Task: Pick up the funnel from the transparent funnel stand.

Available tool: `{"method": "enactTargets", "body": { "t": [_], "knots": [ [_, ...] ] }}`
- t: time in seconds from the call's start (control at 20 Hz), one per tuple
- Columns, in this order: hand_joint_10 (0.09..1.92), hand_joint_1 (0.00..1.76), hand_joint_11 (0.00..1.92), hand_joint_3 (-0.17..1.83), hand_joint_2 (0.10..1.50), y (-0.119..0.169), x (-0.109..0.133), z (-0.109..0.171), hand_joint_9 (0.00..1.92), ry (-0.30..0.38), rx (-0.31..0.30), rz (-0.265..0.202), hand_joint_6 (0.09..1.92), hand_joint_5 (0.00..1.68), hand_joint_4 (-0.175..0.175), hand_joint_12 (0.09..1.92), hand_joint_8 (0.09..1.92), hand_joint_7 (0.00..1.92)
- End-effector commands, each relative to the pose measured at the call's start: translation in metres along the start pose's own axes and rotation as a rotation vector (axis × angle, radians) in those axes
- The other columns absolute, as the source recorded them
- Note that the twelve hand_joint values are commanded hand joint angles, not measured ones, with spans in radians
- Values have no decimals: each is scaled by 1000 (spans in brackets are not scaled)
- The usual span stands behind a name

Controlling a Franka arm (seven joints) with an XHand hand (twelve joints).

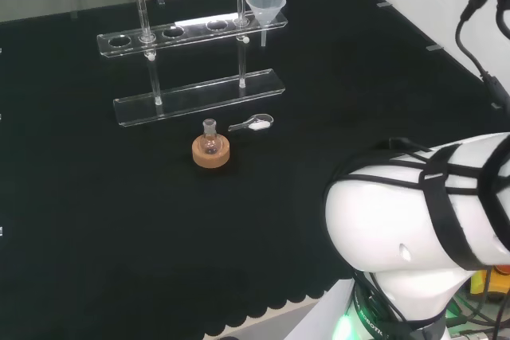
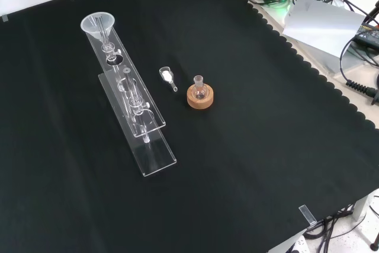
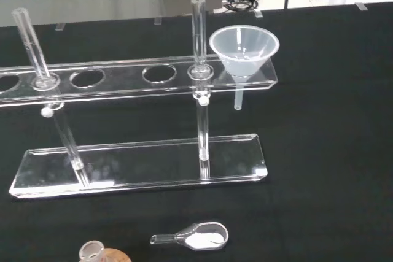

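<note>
A clear funnel (image 1: 265, 7) sits in the right-end hole of the transparent funnel stand (image 1: 199, 97) in the head view, its stem hanging below the upper rail. In the front view the funnel (image 2: 98, 25) stands at the stand's (image 2: 151, 146) far end. The wrist view faces the funnel (image 3: 244, 50) and the stand (image 3: 141, 165) from the front, some way off. The stand has two upright rods, a flat base and a rail with several holes.
A small round flask (image 1: 209, 142) rests on a cork ring (image 1: 211, 154) in front of the stand. A clear scoop with white powder (image 1: 253, 123) lies beside it. The arm's white links (image 1: 422, 212) stand at the right of the head view. The cloth's scalloped edge (image 2: 296, 51) runs along the right of the front view.
</note>
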State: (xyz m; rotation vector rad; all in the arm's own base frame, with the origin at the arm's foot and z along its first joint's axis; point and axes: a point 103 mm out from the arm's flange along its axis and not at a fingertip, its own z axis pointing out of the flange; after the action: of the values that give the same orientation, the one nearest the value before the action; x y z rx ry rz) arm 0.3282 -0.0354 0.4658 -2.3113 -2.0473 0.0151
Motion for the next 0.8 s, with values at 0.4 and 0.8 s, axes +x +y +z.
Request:
{"method": "enactTargets", "body": {
  "t": [0.4,0.8],
  "knots": [
    [600,0,0,409,1139,93,-39,38,102,18,64,12,87,177,3,1361,179,70],
    [602,32,0,378,1104,151,-55,52,104,4,129,16,87,163,-4,1366,188,60]
  ]
}}
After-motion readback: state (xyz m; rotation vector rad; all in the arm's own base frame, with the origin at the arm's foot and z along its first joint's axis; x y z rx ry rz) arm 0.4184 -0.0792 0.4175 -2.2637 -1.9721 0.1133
